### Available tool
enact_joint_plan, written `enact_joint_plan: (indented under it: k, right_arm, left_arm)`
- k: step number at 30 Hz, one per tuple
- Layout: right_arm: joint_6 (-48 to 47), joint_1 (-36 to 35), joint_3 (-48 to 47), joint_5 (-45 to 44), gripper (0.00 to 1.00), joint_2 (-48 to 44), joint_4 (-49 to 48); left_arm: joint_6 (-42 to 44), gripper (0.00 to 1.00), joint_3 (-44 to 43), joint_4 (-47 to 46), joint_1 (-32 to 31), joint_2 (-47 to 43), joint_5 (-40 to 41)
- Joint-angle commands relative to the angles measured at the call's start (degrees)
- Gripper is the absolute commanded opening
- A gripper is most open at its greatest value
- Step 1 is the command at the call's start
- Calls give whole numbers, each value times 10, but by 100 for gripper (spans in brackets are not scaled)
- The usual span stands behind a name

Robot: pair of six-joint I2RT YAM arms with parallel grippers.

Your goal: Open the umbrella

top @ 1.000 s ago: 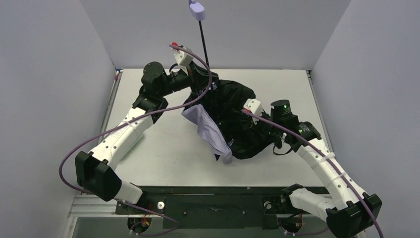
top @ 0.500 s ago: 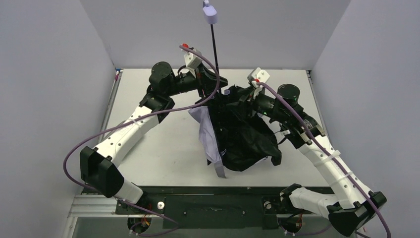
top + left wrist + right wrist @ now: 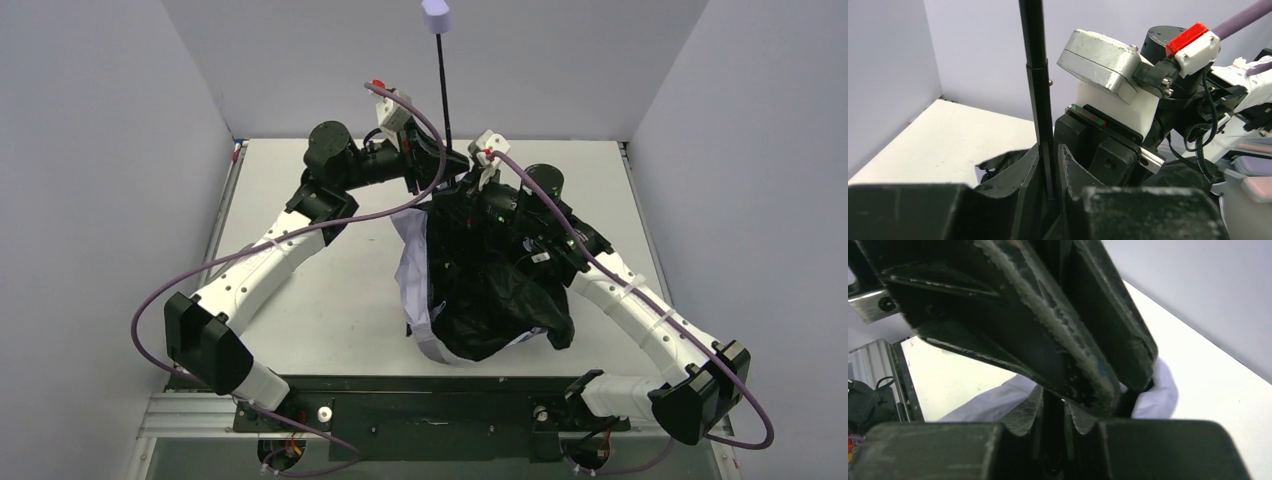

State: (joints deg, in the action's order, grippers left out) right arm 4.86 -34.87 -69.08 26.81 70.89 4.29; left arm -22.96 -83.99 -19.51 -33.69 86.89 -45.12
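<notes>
On umbrella shaft, right fingers newly clamped (left fingers still gripping)

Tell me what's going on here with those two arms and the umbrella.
Two robot arms are working on opening a folding umbrella. The left gripper is shut on the thin black shaft, holding it upright with the lavender handle at the top. The right gripper is shut close beside it, just above the canopy; whether it grips the shaft isn't clear. The canopy hangs limp and crumpled, black lining outward, not yet spread.
</notes>
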Motion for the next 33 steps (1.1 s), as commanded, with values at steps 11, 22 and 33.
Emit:
enact_joint_plan:
  k: [11,22,33]
  right_arm:
    - [22,36,42,-69,0,-47,-101]
    - [37,51,24,-61,0,-32,-116]
    - [27,58,45,-83,0,-42,-115]
  left_arm:
    - [243,76,80,200,51,-116,27]
    - [394,54,140,358,30,-89,172]
    - [457,41,220,360,192,-120,240]
